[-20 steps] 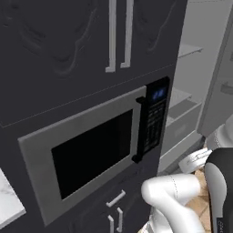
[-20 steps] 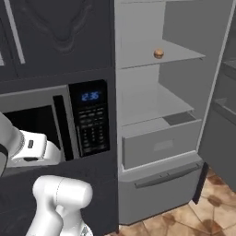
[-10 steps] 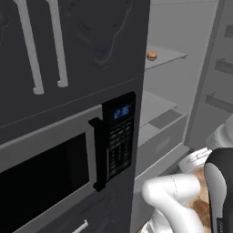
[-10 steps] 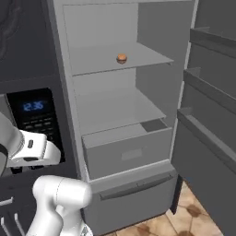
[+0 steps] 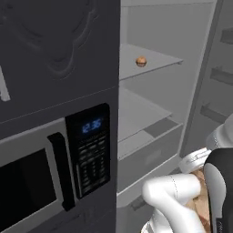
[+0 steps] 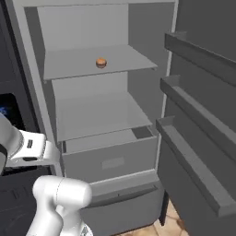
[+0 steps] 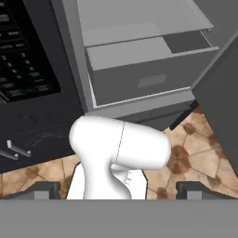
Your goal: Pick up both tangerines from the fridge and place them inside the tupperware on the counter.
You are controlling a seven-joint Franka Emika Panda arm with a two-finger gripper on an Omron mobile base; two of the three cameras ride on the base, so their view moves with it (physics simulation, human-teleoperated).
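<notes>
The tall fridge with pale grey interior (image 6: 92, 110) stands open for access. One small round hamburger (image 6: 101, 63) rests on its upper flat grey shelf (image 6: 124, 57), mid-depth. The claw (image 7: 114, 191) is open, empty, pointing at the floor.

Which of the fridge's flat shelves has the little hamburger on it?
The upper shelf: a single hamburger sits on it. The shelf below, just above the drawer, shows none.

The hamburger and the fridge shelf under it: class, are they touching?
Touching. In the right base view the hamburger sits directly on the upper shelf of the fridge, with no gap beneath it.
</notes>
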